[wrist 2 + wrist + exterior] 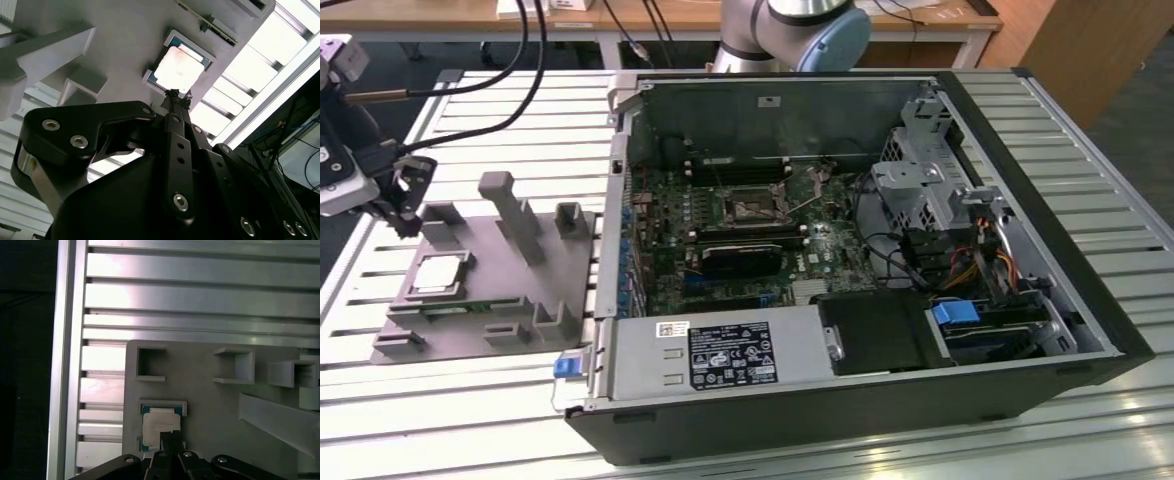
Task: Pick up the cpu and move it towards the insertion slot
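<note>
The cpu (438,272) lies flat in a shallow pocket of the grey plastic tray (520,290), at the exterior view's left. Its silvery top also shows in both wrist views (179,69) (159,426). My gripper (404,212) hangs above the tray's far left corner, a little above and apart from the chip. Its dark fingertips (174,96) (170,436) are pressed together with nothing between them. The insertion slot (754,208), a dark square socket in a shiny bracket, sits on the motherboard inside the open computer case (1067,240).
Upright grey posts (504,205) rise from the tray beside the chip's pocket. The case's metal side wall (616,160) stands between tray and motherboard. Black cables (520,60) hang at the back left. Everything rests on a slatted aluminium table (494,100).
</note>
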### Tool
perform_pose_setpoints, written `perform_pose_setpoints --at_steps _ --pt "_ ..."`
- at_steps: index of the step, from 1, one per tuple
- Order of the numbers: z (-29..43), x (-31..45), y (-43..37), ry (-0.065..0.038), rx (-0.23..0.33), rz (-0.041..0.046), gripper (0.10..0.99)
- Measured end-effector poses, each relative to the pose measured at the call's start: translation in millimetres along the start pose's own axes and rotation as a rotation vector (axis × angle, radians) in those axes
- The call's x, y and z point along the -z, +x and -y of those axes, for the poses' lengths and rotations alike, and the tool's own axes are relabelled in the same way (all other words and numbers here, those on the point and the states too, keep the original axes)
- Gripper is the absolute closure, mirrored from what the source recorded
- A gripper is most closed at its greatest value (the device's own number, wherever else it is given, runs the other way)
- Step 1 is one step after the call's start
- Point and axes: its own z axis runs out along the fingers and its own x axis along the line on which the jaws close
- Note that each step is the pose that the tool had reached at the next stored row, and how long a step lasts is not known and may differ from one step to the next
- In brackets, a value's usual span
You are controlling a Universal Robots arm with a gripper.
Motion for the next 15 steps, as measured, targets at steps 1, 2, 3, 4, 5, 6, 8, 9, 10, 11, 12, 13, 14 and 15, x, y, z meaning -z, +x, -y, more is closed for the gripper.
perform_pose_setpoints --at_steps 1,2,3,4,5,6,8,9,10,11,12,13,14,15 --pt "0.1 -1.3 1.1 0.0 0.0 0.0004 0.984" --pt "0.1 -2.8 2.1 0.0 0.0 0.0012 0.984" --pt "0.1 -4.4 3.0 0.0 0.0 0.0018 0.984" --pt "0.2 -6.1 3.8 0.0 0.0 0.0022 0.984" --pt "0.2 -8.1 4.7 0.0 0.0 0.0027 0.984" --pt "0.3 -9.8 5.2 0.0 0.0 0.0028 0.984" --pt "0.5 -13.4 6.0 0.0 0.0 0.0036 0.984" --pt "0.5 -15.2 6.2 0.0 0.0 0.0038 0.984" --pt "0.8 -16.8 6.3 0.0 0.0 0.0039 0.984" --pt "1.3 -18.4 6.3 0.0 0.0 0.004 0.984" --pt "1.9 -20.1 6.4 0.0 0.0 0.0041 0.984" --pt "2.5 -21.5 6.4 0.0 0.0 0.0041 0.984" --pt "3.2 -22.9 6.5 0.0 0.0 0.004 0.984" --pt "3.8 -24.3 6.5 0.0 0.0 0.0041 0.984"
